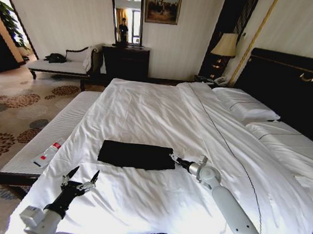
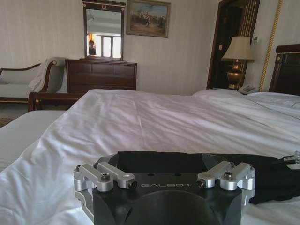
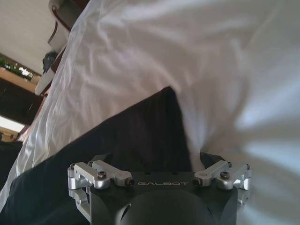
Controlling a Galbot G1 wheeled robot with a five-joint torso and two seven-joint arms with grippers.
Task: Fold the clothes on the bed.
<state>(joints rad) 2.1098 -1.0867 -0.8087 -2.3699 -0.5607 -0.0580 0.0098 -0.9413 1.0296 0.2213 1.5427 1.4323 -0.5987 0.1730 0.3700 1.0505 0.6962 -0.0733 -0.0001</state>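
The clothes lie as a flat black rectangle on the white duvet of the bed, near its foot; no lettering shows. My right gripper is low at the shirt's right edge, open. In the right wrist view the black fabric runs between its spread fingers, with white sheet beside it. My left gripper hovers open over bare duvet, a short way in front of the shirt's left corner. The left wrist view looks across the shirt toward the far wall.
A pale bench along the bed's left side carries a white and red bottle. Pillows and the dark headboard are at the right. A dresser, chaise and lamp line the far wall.
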